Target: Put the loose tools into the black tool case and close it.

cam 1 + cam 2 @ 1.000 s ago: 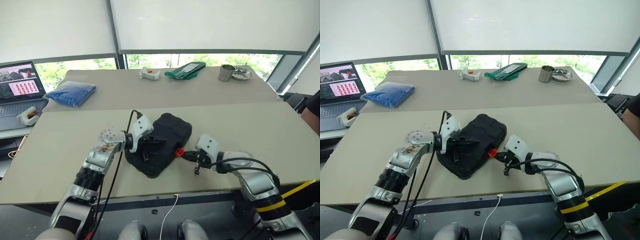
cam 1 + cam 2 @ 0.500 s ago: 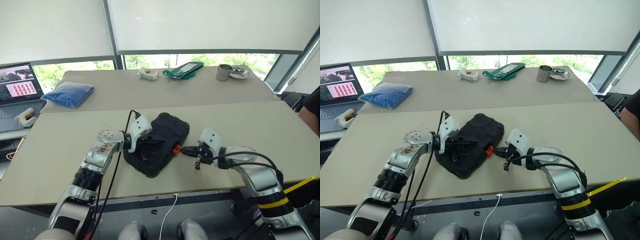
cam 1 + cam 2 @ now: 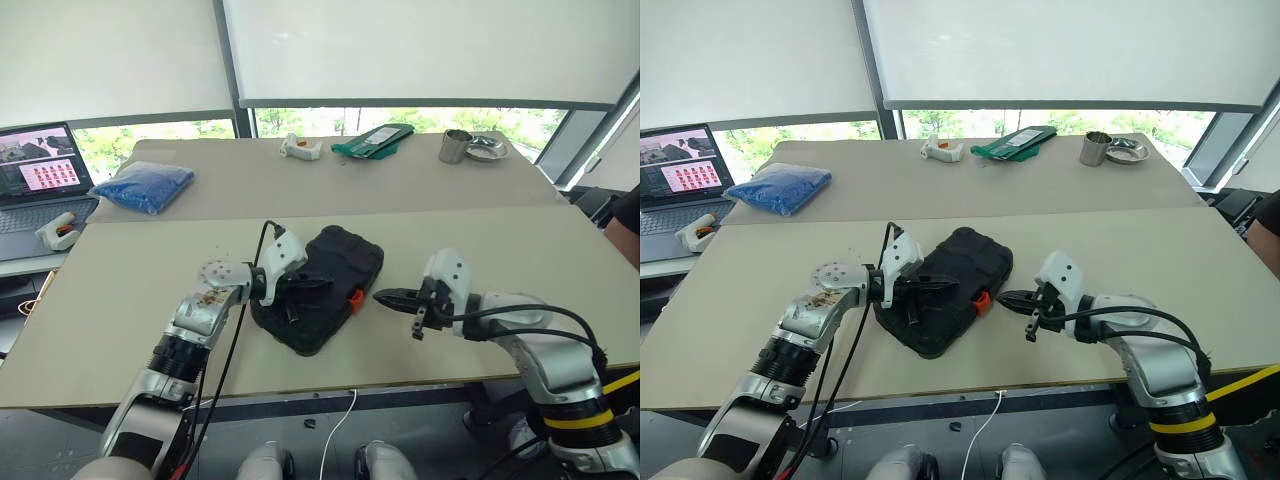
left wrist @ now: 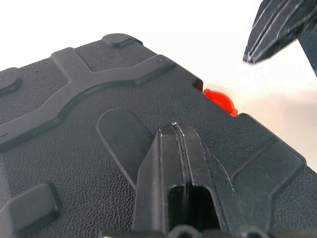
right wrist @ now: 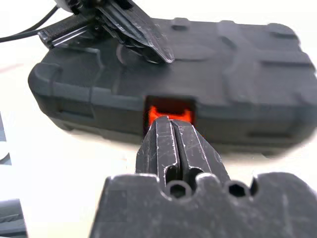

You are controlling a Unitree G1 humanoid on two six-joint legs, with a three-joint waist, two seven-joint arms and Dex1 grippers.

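Two closed grippers: left gripper (image 3: 318, 281) presses the rigid black plastic clamshell tool case (image 3: 335, 270); right gripper (image 3: 385, 296) faces its small orange latch (image 3: 353, 297), likely the stiff part to push.

The closed case (image 3: 950, 290) lies at centre frame on the table (image 3: 1200, 260). The left hand (image 3: 940, 285), fingers together, rests on its lid; the right hand (image 3: 1006, 298), also pinched, hovers just right of the orange latch (image 3: 982, 299).
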